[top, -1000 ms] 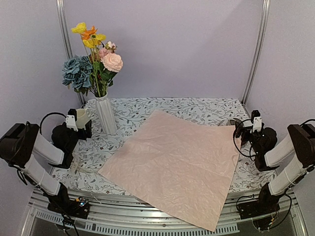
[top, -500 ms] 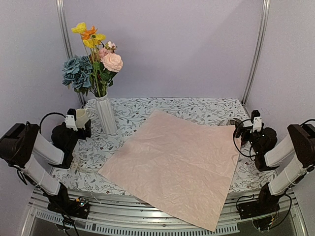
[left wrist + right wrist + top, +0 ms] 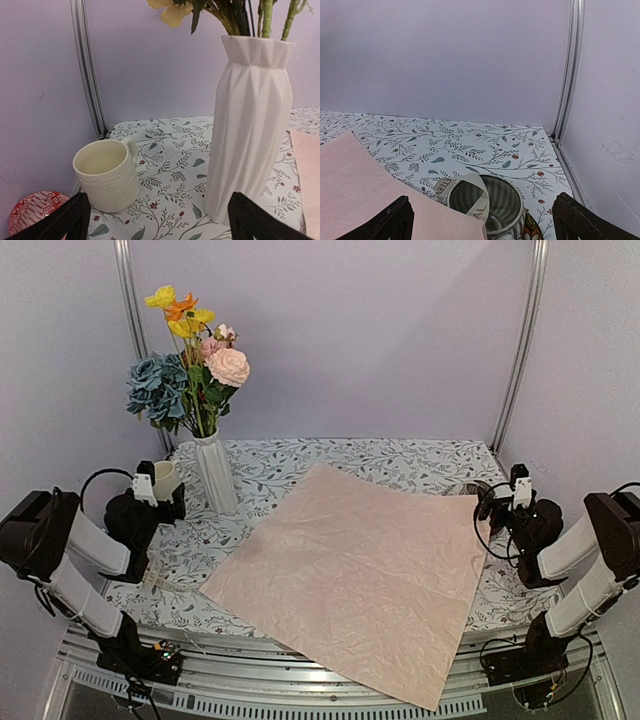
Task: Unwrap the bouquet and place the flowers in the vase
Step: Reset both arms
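The flowers (image 3: 195,355), yellow, orange, pink and dusty blue, stand in the tall white ribbed vase (image 3: 215,475) at the back left. The bouquet's pale pink wrapping paper (image 3: 350,575) lies spread flat across the middle of the table. My left gripper (image 3: 172,502) sits low just left of the vase, open and holding nothing. In the left wrist view the vase (image 3: 252,125) rises ahead on the right, above the left gripper (image 3: 160,220). My right gripper (image 3: 488,508) rests open at the paper's right corner. In its wrist view the right gripper (image 3: 482,220) holds nothing.
A short cream mug (image 3: 106,175) stands left of the vase, with a red patterned saucer (image 3: 30,212) beside it. A ribbed grey cup (image 3: 515,212) with a pale printed ribbon (image 3: 470,192) draped in it sits by the paper's corner (image 3: 370,195). Metal frame posts (image 3: 520,340) mark the back corners.
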